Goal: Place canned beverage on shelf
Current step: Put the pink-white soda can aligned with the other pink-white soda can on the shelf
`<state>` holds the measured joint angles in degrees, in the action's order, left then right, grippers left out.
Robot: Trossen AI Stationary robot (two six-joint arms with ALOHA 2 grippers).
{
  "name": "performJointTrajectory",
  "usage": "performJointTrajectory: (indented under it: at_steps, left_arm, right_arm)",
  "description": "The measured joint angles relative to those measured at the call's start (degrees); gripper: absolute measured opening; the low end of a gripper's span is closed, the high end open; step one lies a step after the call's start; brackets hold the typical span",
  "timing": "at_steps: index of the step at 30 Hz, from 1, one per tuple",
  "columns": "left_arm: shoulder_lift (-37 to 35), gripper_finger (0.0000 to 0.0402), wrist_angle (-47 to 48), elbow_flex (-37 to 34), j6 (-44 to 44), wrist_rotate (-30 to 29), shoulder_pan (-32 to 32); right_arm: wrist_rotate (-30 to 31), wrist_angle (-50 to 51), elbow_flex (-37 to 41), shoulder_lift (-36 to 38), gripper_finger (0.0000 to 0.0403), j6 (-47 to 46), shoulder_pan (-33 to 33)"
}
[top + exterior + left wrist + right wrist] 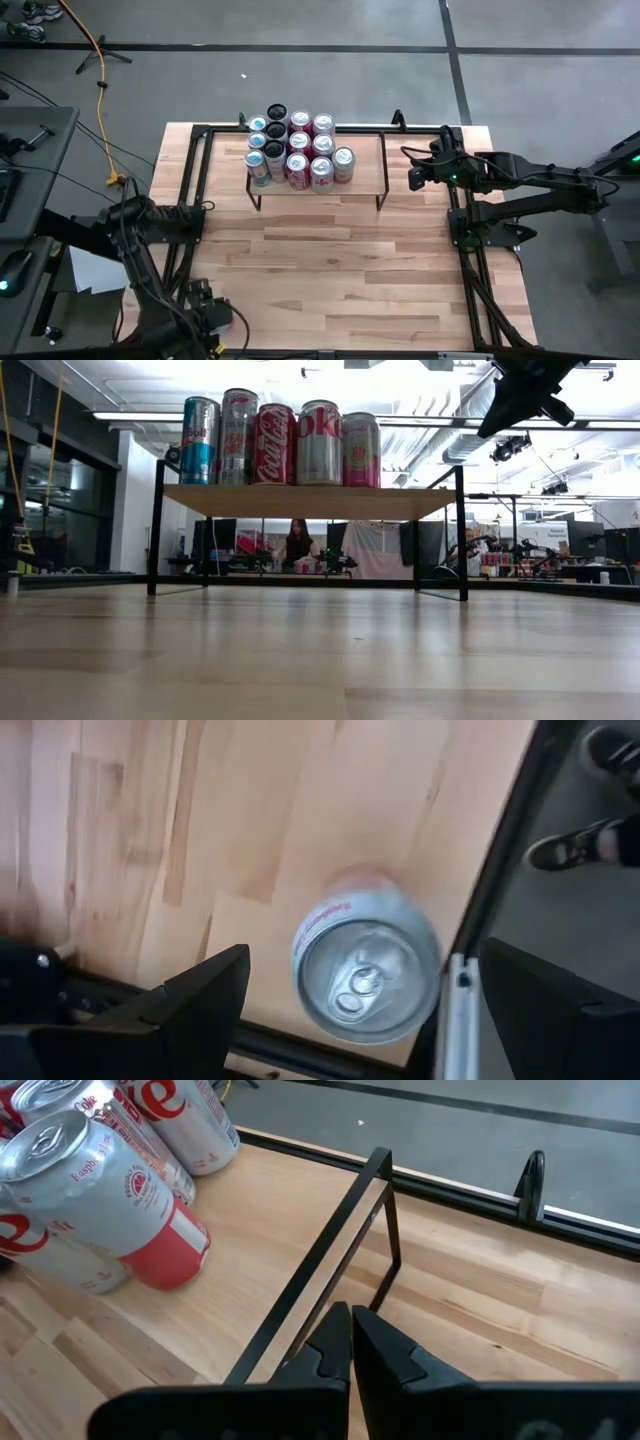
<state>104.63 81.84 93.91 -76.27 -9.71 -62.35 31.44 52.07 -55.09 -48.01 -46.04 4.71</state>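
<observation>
While the left gripper (pixel 345 1010) hangs wide open over a silver can (pixel 366 978) at the table's (pixel 330 270) near-left corner, it should descend centred before closing. The right gripper (pixel 350 1342), pinched shut and empty, waits by the shelf's (pixel 360 150) right end.

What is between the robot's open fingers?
A can stands upright on the table, between the left gripper's open fingers, seen in the left wrist view.
</observation>
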Motion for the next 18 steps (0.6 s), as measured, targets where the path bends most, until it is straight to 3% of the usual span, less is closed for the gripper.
performJointTrajectory:
  at_steps: [6,18]
  left_arm:
    - [-0.37,0.0329,-4.75,-4.94,-1.13,4.84,-0.07]
    - [-0.36,0.0327,-11.86,-11.53,-1.07,4.41,0.26]
  right_arm:
    - [-0.18,0.02,0.0,0.0,0.0,-0.29,0.0]
    - [-0.02,0.0,0.0,0.0,0.0,-0.59,0.0]
